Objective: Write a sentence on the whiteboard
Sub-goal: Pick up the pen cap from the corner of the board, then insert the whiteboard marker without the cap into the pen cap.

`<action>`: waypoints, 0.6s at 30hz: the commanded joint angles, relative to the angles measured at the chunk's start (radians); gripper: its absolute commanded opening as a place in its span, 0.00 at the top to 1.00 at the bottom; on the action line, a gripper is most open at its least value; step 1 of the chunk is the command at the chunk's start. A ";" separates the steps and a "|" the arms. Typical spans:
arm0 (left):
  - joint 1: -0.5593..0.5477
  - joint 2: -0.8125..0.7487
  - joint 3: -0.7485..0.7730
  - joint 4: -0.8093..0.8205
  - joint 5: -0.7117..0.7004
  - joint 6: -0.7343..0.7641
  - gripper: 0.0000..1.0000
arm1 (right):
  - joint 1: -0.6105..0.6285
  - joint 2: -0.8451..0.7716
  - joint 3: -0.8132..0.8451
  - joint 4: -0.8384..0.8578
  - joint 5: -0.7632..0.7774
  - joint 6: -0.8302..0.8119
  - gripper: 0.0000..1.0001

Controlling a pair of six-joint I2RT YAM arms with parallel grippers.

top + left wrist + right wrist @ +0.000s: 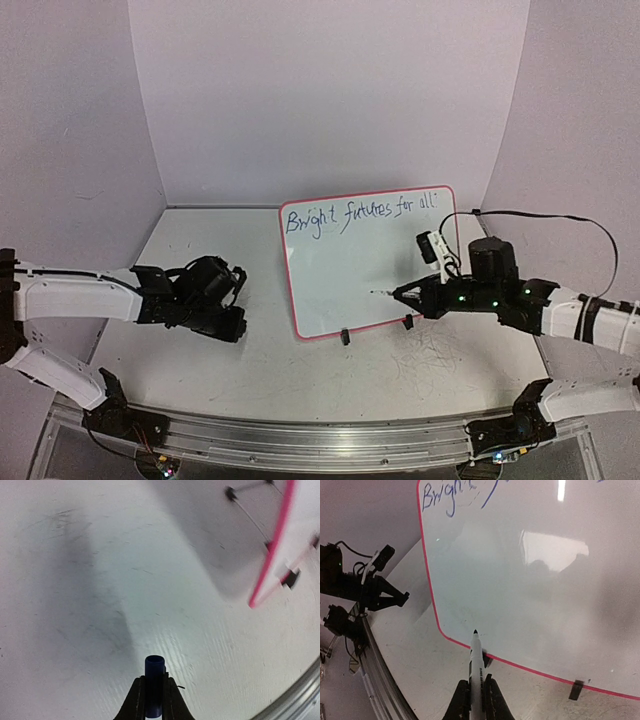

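Right end effector [476, 689] clenched on marker [475, 655], tip pointing at whiteboard [345, 285] | left end effector [154, 697] grasping blue cap [154, 666], held left, likely to keep clear | whiteboard propped mid-bench [200, 370], sentence [360, 215] along its far edge, apparently complete

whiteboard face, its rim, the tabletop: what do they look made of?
Whiteboard: glossy, smooth face, likely a coated or laminated sheet; it mirrors lights and shadows.
Rim: thin pink-red edging, probably plastic; the look leaves it open.
Tabletop: matte white, scuffed board, maybe laminate; grey scratches, no glare.
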 commanded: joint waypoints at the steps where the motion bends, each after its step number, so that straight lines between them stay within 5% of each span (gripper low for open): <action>1: -0.163 -0.089 -0.048 0.094 0.047 0.147 1.00 | 0.102 0.137 0.100 -0.028 -0.186 -0.074 1.00; 10: -0.360 -0.057 -0.092 0.359 0.007 0.448 1.00 | 0.199 0.294 0.198 -0.029 -0.397 -0.114 1.00; 18: -0.378 -0.008 -0.075 0.492 -0.044 0.704 1.00 | 0.205 0.344 0.263 -0.117 -0.418 -0.162 1.00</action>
